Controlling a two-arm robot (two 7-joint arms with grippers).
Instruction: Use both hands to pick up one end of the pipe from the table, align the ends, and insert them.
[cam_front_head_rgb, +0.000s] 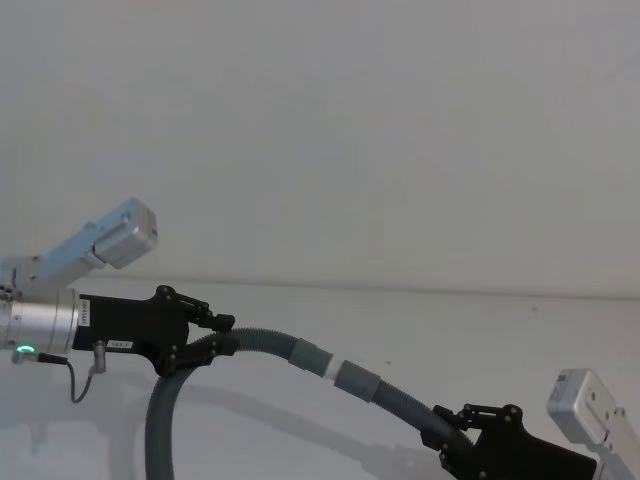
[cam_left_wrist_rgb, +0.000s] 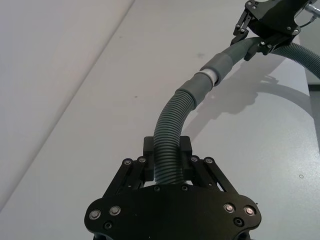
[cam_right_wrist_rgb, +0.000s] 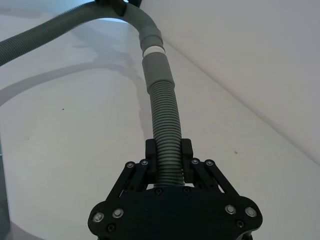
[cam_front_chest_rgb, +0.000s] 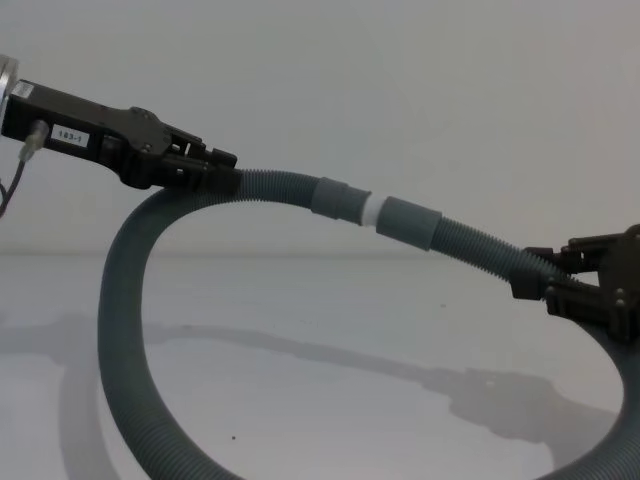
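The dark grey corrugated pipe (cam_front_chest_rgb: 120, 330) is looped and lifted above the white table (cam_front_chest_rgb: 350, 320). Its two ends meet in mid-air: one smooth grey cuff (cam_front_chest_rgb: 338, 200) and the other cuff (cam_front_chest_rgb: 408, 220) lie in line, with a short band of white tip (cam_front_chest_rgb: 368, 210) showing between them. My left gripper (cam_front_head_rgb: 215, 338) is shut on the corrugated part just behind the left cuff (cam_front_head_rgb: 312, 356). My right gripper (cam_front_head_rgb: 450, 432) is shut on the pipe behind the right cuff (cam_front_head_rgb: 358, 380). Each wrist view shows fingers (cam_left_wrist_rgb: 150, 150) (cam_right_wrist_rgb: 187, 150) clamped around the hose.
A thin black cable (cam_front_head_rgb: 75, 385) hangs from my left wrist. The pipe's loop drops to the table below and between both arms. A pale grey wall (cam_front_head_rgb: 400, 150) stands behind the table's far edge. Pale arm housings (cam_front_head_rgb: 120, 235) (cam_front_head_rgb: 590, 410) flank the work.
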